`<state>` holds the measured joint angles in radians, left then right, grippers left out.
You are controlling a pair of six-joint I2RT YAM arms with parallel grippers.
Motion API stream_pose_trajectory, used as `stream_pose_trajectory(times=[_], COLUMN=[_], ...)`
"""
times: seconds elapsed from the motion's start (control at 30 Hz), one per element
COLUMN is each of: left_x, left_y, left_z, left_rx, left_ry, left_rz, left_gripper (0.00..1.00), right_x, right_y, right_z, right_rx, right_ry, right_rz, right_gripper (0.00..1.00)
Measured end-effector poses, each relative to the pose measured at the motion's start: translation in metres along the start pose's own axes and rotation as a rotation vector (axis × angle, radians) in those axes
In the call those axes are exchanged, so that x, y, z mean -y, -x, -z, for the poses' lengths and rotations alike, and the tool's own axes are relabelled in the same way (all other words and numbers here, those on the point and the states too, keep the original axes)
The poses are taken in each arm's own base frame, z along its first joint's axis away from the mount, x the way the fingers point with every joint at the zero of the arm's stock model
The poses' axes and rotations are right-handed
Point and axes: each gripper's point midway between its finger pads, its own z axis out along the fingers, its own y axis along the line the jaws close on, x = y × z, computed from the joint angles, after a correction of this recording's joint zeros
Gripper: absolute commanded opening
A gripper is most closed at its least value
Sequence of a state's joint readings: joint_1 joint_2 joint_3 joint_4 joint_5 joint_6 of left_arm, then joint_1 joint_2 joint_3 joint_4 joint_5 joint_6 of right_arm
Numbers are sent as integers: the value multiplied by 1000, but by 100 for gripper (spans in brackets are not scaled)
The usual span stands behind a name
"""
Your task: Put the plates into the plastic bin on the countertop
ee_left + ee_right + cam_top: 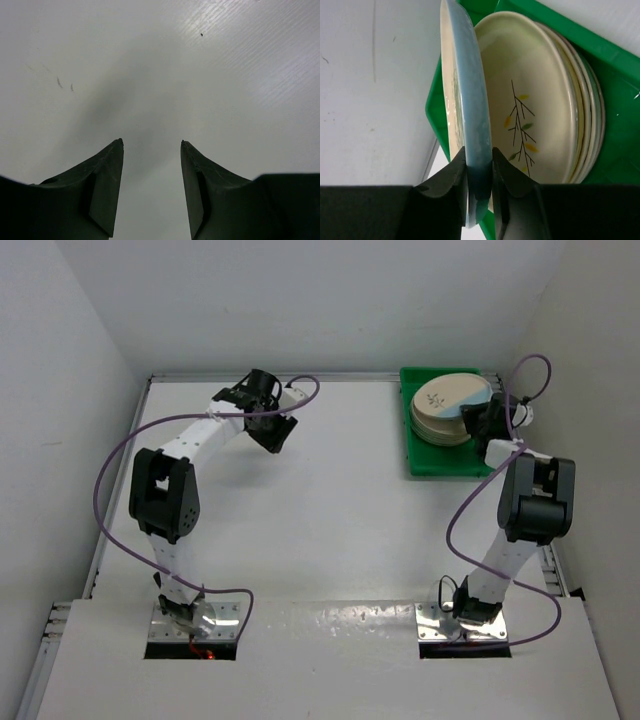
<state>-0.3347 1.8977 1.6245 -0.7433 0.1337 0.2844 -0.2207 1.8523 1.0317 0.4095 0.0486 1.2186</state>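
The green plastic bin [430,462] sits at the far right of the white countertop [330,500]. A stack of cream plates [440,425] lies in it. My right gripper [478,418] is shut on the rim of the top plate [450,395], which has a blue segment. In the right wrist view this plate [465,90] stands edge-on between my fingers [451,175], above the stacked plates [535,115] with a leafy sprig. My left gripper [275,430] is open and empty over bare countertop [150,75] at the far middle-left.
White walls close in the table at the back and both sides. A thin metal rim [300,377] runs along the far edge. The bin's near end [445,465] holds nothing. Purple cables [115,455] loop off both arms.
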Motion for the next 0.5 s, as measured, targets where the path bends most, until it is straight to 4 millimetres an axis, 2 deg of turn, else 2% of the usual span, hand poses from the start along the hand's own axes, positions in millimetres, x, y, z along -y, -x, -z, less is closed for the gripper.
stream_pose_trajectory(times=[0.07, 0.1, 0.13, 0.3, 0.5], left_x=[-2, -2, -3, -3, -1], left_y=[-1, -1, -1, -1, 0], left_z=[0, 0, 0, 0, 0], left_rx=[-1, 0, 1, 5, 12], left_ry=[0, 0, 0, -9, -26], left_rz=[7, 11, 13, 17, 20], left_gripper=[53, 53, 53, 53, 53], right_x=[0, 2, 5, 29, 27], right_y=[2, 1, -1, -16, -15], right_z=[-1, -1, -1, 5, 8], right_rx=[1, -4, -15, -79, -88], right_ry=[-9, -19, -36, -150, -206], right_rz=[-2, 5, 13, 84, 232], right_gripper=[33, 42, 45, 52, 56])
